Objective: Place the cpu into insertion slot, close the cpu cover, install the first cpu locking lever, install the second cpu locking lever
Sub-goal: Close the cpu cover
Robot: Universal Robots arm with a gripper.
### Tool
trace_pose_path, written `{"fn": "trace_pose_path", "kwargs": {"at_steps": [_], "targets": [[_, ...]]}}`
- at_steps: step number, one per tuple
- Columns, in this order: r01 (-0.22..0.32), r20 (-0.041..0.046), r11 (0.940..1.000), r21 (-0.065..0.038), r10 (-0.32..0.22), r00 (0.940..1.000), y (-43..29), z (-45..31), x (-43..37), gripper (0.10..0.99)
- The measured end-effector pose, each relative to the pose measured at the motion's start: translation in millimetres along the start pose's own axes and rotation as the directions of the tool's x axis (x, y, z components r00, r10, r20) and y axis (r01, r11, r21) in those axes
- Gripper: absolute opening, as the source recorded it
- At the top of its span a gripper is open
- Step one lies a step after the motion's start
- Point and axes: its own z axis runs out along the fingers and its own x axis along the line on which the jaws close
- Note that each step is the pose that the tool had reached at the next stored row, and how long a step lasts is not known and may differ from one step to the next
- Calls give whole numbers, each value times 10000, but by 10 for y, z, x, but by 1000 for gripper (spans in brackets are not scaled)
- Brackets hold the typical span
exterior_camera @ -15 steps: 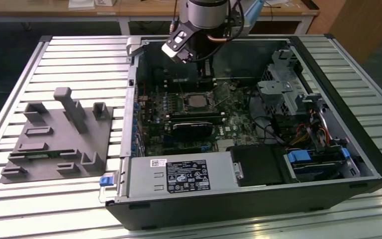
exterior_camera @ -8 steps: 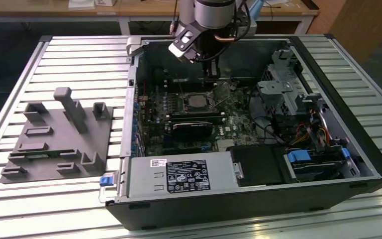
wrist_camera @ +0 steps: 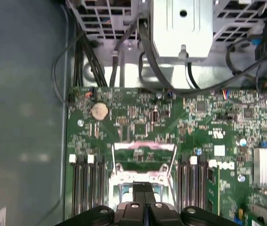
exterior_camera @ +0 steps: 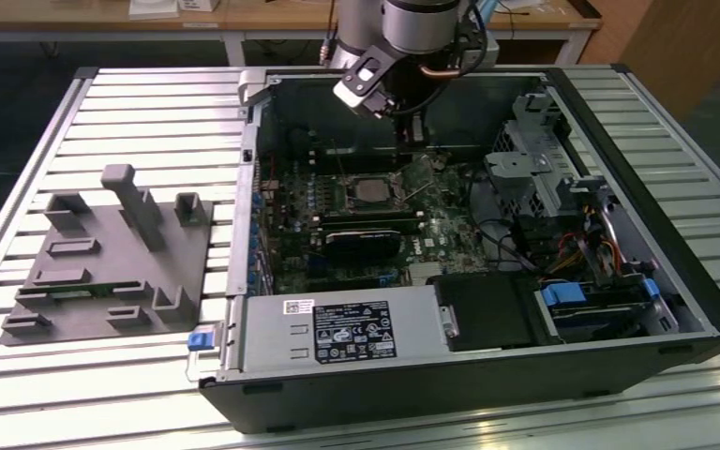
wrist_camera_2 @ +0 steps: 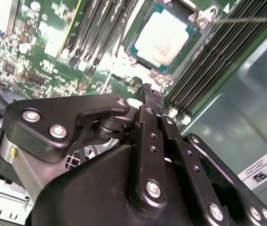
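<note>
The cpu [wrist_camera_2: 163,37], a flat square chip with a silver top, lies in the insertion slot [exterior_camera: 370,190] on the green board inside the open case. In the first wrist view the cpu cover [wrist_camera: 142,175], a thin silvery frame, looks swung up and open, with thin lever rods at its sides. One lever rod [wrist_camera_2: 248,19] sticks out past the socket corner. My gripper [exterior_camera: 412,139] hangs above the board just beyond the socket. Its black fingers [wrist_camera_2: 145,101] are pressed together with nothing between them, and the gripper [wrist_camera: 142,189] is over the socket's edge.
Long black memory slots [wrist_camera: 84,188] flank the socket. A silver drive cage [wrist_camera: 182,28] and black cables [wrist_camera: 91,56] lie beyond the board. The silver-grey power supply box [exterior_camera: 335,333] fills the case front. A grey fixture [exterior_camera: 110,262] sits on the slatted table at the exterior view's left.
</note>
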Motion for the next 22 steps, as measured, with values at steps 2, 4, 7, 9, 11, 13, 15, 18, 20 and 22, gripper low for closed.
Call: {"fn": "trace_pose_path", "kwargs": {"at_steps": [2, 4, 7, 9, 11, 13, 15, 18, 20, 22], "targets": [[1, 1, 10000, 1, -1, 10000, 51, 2, 1, 106], [0, 2, 10000, 1, 0, 10000, 100, 4, 1, 106], [0, -2, 10000, -1, 0, 10000, 177, 9, 3, 106], [1, 0, 10000, 0, -1, 10000, 225, 11, 3, 106], [0, -1, 10000, 0, 0, 10000, 278, 14, 3, 106], [2, 1, 10000, 0, -2, 10000, 343, 17, 4, 106], [0, 1, 10000, 0, 0, 10000, 406, 20, 5, 106], [0, 0, 10000, 0, 0, 10000, 488, 24, 6, 106], [1, -2, 10000, 1, -1, 10000, 527, 28, 7, 106], [0, 0, 10000, 10, 0, 10000, 549, 34, 6, 106]]}}
